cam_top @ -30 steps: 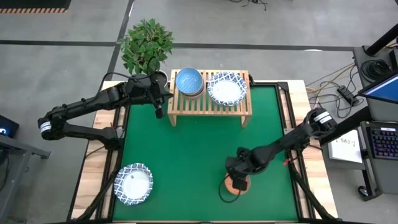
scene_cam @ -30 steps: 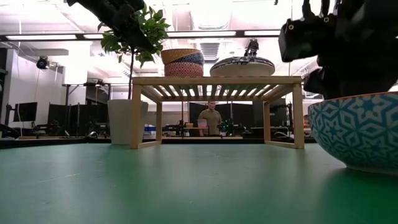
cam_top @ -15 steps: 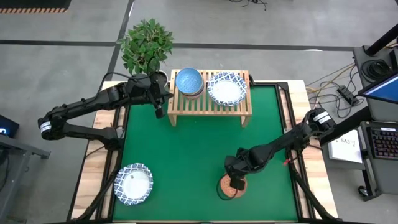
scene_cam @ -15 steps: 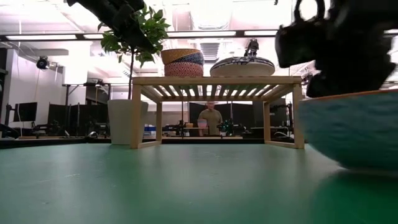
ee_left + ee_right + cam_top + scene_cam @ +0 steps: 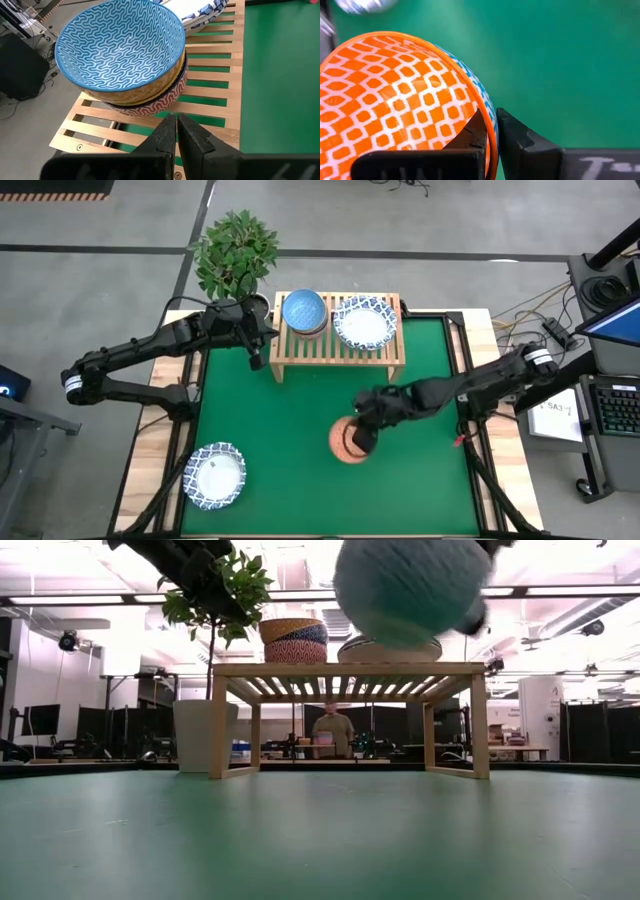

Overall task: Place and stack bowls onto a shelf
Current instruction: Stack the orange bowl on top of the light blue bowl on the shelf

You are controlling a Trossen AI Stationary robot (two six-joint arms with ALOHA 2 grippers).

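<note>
One camera is looking straight down; another is sitting at table level, facing the shelf [image 5: 338, 332] toward twelve o'clock. Wrist cameras are viewing bowls closely.

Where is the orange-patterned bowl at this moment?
The orange-patterned bowl is pinched by its rim in the right gripper, held above the green mat near the table's middle, in front of the shelf.

From the low camera the lifted orange bowl [image 5: 405, 590] was a blur, its top cut by the frame edge, hiding part of the wide white bowl [image 5: 390, 646] on the shelf [image 5: 345, 670]. The right gripper [image 5: 491, 131] covered part of its rim.
</note>
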